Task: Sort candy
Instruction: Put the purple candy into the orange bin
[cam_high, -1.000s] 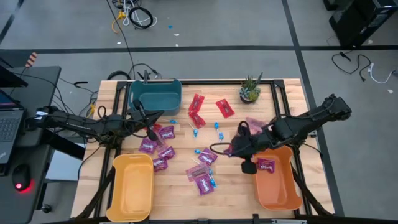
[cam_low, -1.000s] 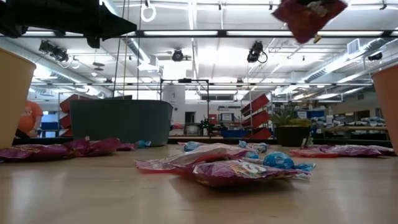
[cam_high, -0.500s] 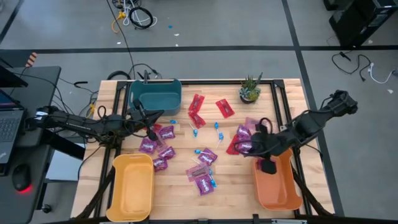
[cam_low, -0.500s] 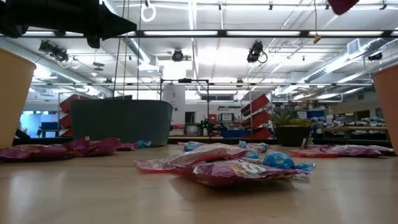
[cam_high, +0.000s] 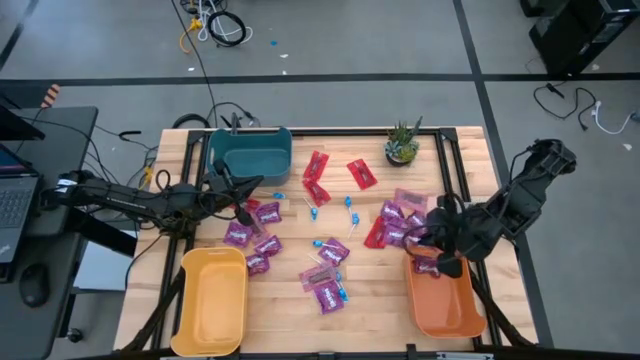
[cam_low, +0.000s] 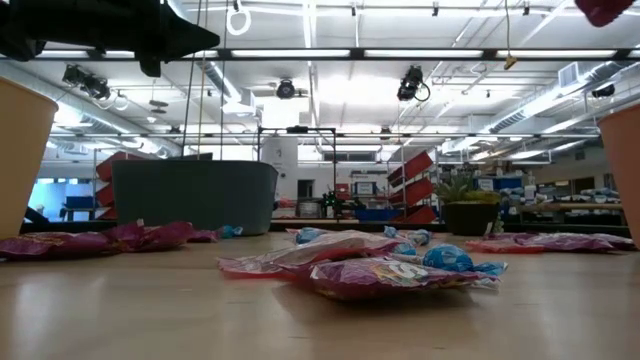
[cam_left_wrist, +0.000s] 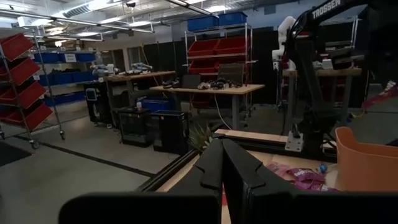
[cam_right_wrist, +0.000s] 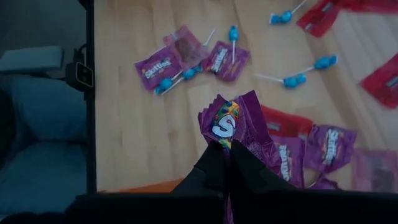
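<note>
We see right tool (cam_right_wrist: 225, 163) pinching 1 purple packet (cam_right_wrist: 233, 124) over orange bin (cam_high: 445, 305) at 4 o'clock; left tool (cam_left_wrist: 222, 171) closed, empty, by teal bin (cam_high: 250, 152); approx 5 red packets (cam_high: 361, 173) on counter (cam_high: 290, 310)

Worktop: pale wooden slat surface (cam_high: 370, 300) in a black metal frame.
Far edge: teal plastic bin (cam_high: 250, 152); small potted green plant (cam_high: 402, 143).
Near edge: yellow plastic bin (cam_high: 212, 300); orange plastic bin (cam_high: 447, 305).
Loose items: shiny purple-magenta packets (cam_high: 325, 294), flat red packets (cam_high: 361, 173) and tiny blue lollipops on white sticks (cam_high: 350, 211), scattered between the bins.
</note>
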